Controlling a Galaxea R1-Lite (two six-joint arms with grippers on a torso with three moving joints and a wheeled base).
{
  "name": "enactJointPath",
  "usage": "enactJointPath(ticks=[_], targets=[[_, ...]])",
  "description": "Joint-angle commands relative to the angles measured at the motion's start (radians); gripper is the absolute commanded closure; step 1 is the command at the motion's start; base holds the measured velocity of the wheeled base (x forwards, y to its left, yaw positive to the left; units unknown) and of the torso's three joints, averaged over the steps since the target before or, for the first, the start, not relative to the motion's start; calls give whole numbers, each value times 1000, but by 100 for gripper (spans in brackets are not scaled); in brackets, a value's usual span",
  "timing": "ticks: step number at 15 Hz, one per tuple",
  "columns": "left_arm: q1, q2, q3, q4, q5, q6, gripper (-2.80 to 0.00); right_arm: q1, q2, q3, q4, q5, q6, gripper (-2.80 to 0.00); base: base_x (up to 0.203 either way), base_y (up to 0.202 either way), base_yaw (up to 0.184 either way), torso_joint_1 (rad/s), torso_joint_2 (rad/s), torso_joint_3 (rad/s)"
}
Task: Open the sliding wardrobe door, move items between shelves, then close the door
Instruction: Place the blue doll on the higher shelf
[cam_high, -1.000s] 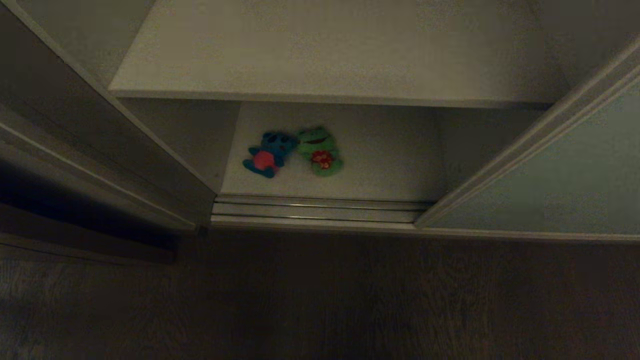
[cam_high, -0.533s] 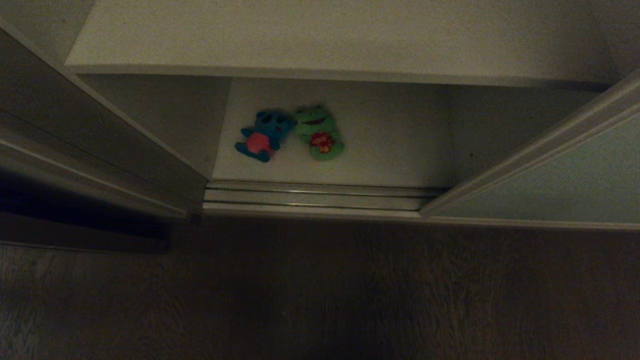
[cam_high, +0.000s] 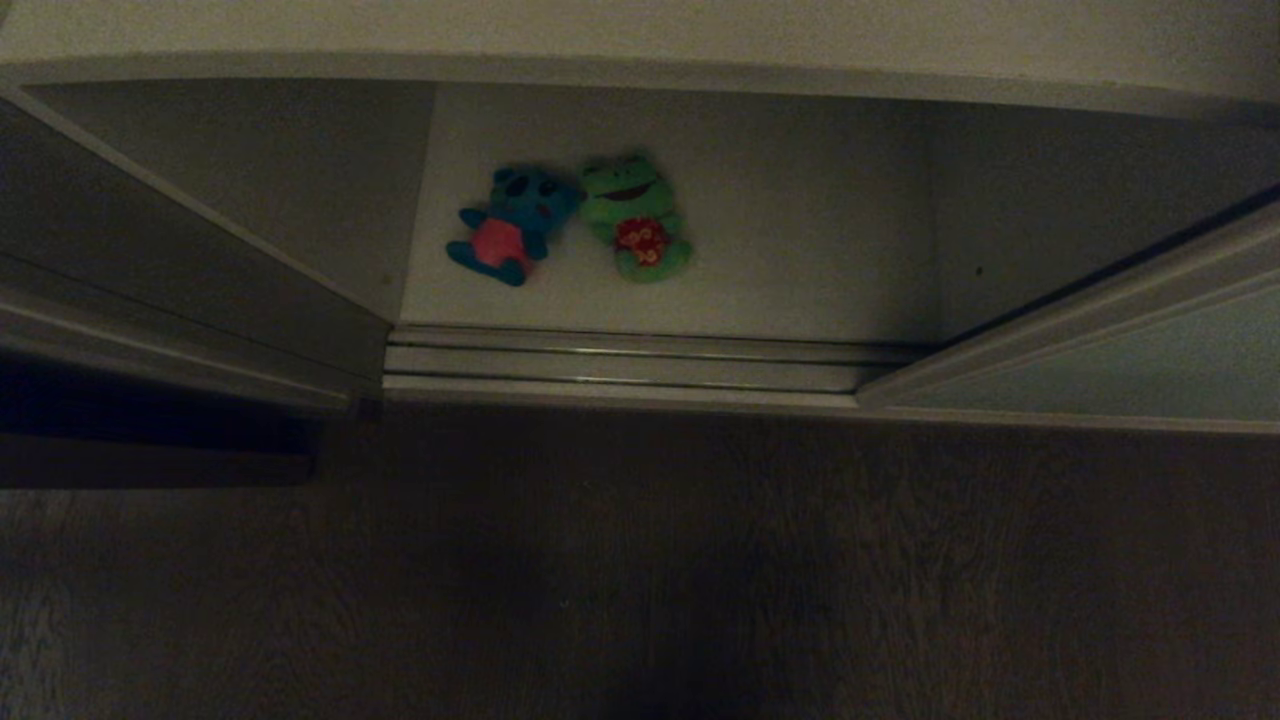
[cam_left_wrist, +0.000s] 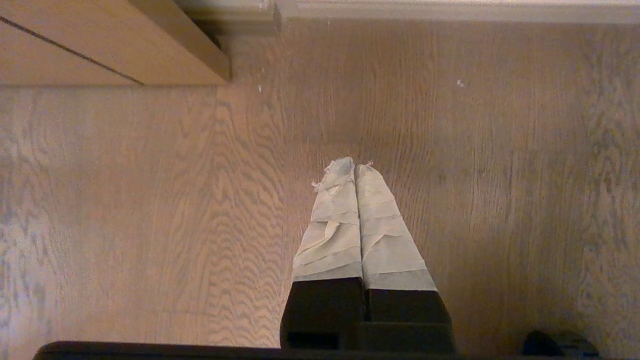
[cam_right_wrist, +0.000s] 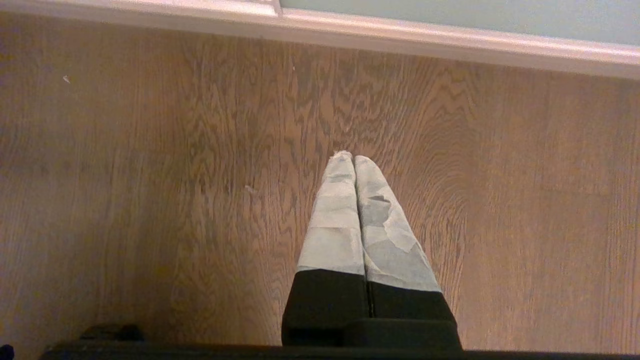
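The wardrobe stands open in the head view. Two plush items lie side by side on the bottom white shelf (cam_high: 780, 260): a blue toy (cam_high: 510, 225) with a pink belly and, to its right, a green frog (cam_high: 635, 215) with a red flowered belly. The pale grey-green sliding wardrobe door (cam_high: 1130, 370) is slid aside at the right. The front edge of a higher shelf (cam_high: 640, 68) runs across the top. Neither arm shows in the head view. My left gripper (cam_left_wrist: 354, 165) and right gripper (cam_right_wrist: 353, 157) hang over the wooden floor, both shut and empty.
The double metal door track (cam_high: 630, 365) runs along the wardrobe's front. A shadowed grey-white side panel (cam_high: 150, 270) stands at the left. Wood floor (cam_high: 640, 580) stretches in front. The door's lower frame (cam_right_wrist: 450, 42) shows in the right wrist view.
The head view has tilted down: the whole scene has shifted up, the upper shelf has nearly left the picture, and the toys look closer. The toys and both grippers have not moved.
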Motion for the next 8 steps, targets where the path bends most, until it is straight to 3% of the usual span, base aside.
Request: enactJointPath(ticks=[1,8], targets=[[1,1,0,-2,1,-1,0,0,-3,0,-1,0,0,0,0,0,0,3,2,-117],[1,1,1,-2,2,-14,0,0,-3,0,-1,0,0,0,0,0,0,0,2,-14]])
